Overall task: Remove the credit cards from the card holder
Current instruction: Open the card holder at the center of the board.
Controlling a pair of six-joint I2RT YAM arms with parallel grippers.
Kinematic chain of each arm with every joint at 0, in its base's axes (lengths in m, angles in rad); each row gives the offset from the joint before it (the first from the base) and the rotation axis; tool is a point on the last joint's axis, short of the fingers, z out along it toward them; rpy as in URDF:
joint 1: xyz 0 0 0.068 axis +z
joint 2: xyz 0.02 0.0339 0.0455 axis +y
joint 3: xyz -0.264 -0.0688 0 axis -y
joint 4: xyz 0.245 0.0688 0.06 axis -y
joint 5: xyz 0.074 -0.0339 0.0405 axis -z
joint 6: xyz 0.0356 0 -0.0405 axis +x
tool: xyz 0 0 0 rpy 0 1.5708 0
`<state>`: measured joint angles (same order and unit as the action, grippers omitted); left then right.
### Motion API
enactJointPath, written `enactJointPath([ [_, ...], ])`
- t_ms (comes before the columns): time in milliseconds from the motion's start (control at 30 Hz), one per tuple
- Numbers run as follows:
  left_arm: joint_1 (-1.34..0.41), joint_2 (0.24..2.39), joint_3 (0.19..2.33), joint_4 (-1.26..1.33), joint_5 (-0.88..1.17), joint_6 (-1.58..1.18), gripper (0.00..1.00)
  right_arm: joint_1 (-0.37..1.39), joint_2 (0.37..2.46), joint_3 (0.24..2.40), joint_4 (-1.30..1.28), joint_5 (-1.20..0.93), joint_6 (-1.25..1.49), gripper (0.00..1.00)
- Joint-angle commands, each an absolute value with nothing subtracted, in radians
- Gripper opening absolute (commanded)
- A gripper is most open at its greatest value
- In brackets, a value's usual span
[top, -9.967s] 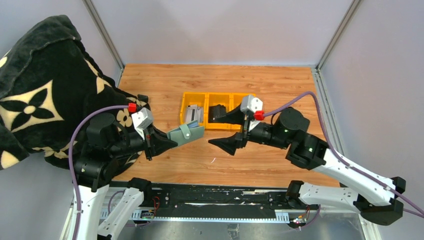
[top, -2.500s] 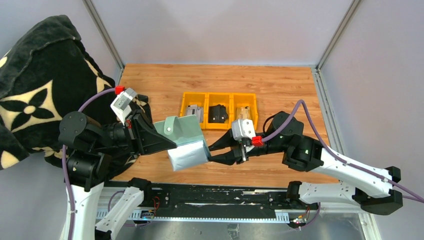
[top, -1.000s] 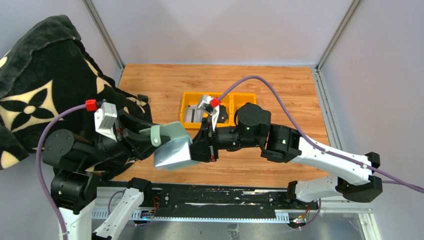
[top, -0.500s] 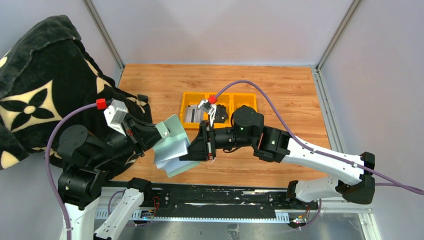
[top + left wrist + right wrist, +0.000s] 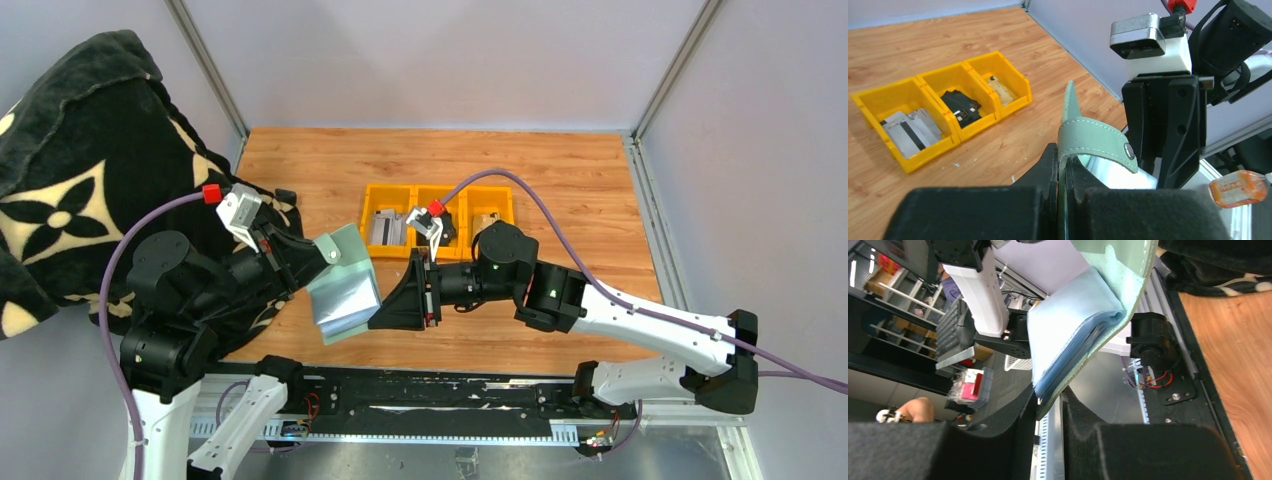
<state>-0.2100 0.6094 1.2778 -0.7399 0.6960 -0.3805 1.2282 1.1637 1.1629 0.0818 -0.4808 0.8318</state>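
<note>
Two black two-finger grippers meet on one soft sage grey-green bifold card holder (image 5: 345, 288), which hangs in the air between them over the near part of the wooden table (image 5: 560, 180). The left gripper (image 5: 318, 254) is clamped tight on the card holder's upper corner. Its fingers pinch the cover just below the little closing tab (image 5: 1095, 145) with its metal snap, which curls over the fingertips in the left wrist view. The right gripper (image 5: 376, 321) faces it from the opposite side, its jaws slightly apart with the holder's lower edge lying between them; whether they press on it cannot be told. Seen from the right wrist, clear bluish plastic sleeves (image 5: 1073, 325) fan out of the open cover just above the fingers. Beyond the right gripper's wrist, well apart from both tools, sits a yellow three-compartment plastic tray (image 5: 390, 189). A thin pale grey-silver card (image 5: 385, 232) with a dark stripe lies in the compartment nearest the left gripper, a small black object (image 5: 440, 227) in the middle one, and a thin tan-gold card (image 5: 487, 222) in the farthest. A black cloth with a cream flower pattern (image 5: 70, 170) is heaped behind the left gripper's arm
</note>
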Motion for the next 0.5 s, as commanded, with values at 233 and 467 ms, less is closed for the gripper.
enactJointPath([
  [233, -0.209, 0.664, 1.350, -0.755, 0.772, -0.453, 0.00, 1.229, 1.130, 1.173, -0.026, -0.339, 0.672, 0.19],
  [467, -0.209, 0.672, 1.354, -0.751, 0.825, -0.479, 0.00, 1.233, 1.123, 1.194, -0.009, -0.252, 0.639, 0.06],
])
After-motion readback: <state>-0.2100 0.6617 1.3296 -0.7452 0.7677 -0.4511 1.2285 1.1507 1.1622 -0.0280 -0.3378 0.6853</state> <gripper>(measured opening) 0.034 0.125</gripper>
